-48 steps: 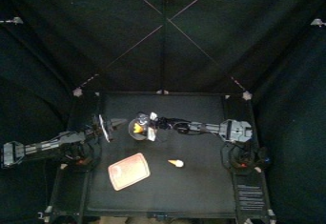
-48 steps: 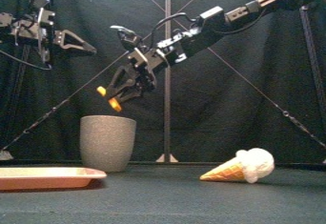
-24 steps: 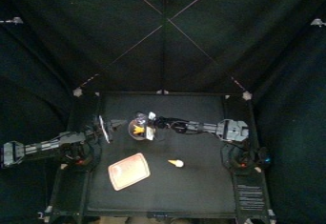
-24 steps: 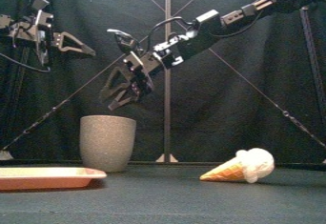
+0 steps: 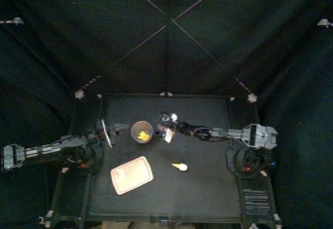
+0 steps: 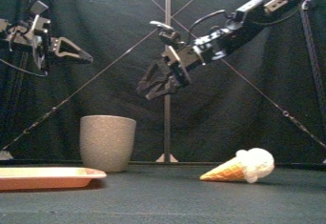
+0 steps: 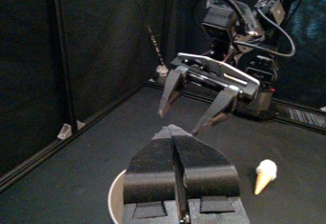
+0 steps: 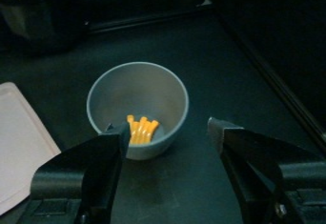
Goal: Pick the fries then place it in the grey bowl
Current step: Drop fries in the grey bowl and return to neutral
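Since the earlier frames the right jaws had let go of the fries (image 5: 139,131) and pulled away from over the grey bowl (image 6: 107,142) toward the right edge of the counter (image 5: 208,189). A second before, they had carried the yellow sticks just above the bowl's rim. Now those jaws stood released, spread wide and empty. They hung high in the air a little to the right-edge side of the bowl, tilted down toward it. The right wrist view showed the two of them well apart, with the bowl's open mouth beyond. The right arm (image 5: 215,132) behind them reached in from the right edge across the back half of the counter.

The fries lay inside the grey bowl, a small yellow bunch resting low against its inner wall. The bowl stood upright in the back half of the counter, nearer the left edge than the right.

The left jaws were clenched, pressed together with nothing between them. They were held high near the left edge and aimed across at the other arm. The left arm (image 5: 53,150) came in from the left edge.

A toy ice cream cone (image 6: 242,165) lay on its side near the counter's middle, on the front-edge side of the bowl and well apart from it. A flat pink tray (image 5: 131,174) lay in the left half of the counter, between the bowl and the front edge. It was near the cone but not touching it.
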Controlling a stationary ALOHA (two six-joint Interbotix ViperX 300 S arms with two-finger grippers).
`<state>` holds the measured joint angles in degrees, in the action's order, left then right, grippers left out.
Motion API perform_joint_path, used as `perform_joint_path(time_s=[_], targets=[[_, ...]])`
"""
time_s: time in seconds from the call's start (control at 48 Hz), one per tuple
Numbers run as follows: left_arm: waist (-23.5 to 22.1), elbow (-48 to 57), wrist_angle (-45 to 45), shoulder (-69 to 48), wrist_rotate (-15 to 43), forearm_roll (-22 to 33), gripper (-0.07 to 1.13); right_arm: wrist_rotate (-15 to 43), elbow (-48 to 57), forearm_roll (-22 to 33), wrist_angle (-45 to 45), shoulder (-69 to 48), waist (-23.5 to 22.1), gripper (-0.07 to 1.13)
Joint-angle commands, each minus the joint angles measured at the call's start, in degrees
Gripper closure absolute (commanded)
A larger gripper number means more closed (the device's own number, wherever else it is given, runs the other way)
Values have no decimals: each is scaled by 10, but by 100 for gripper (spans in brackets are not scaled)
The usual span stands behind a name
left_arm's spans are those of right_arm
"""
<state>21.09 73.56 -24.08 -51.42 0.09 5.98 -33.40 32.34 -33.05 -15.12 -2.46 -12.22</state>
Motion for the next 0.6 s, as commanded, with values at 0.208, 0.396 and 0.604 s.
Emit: perform_joint_path(time_s=[0.208,0.396,0.604], targets=[[-20,-11,-5,0,0,-19,107,0,105,-44,-132,-127,92,8],[-68,-11,-5,0,1,-67,107,-1,134,-69,-163,-149,123,8],[-94,-11,-6,0,1,-114,107,-2,145,-69,-185,-152,127,8]])
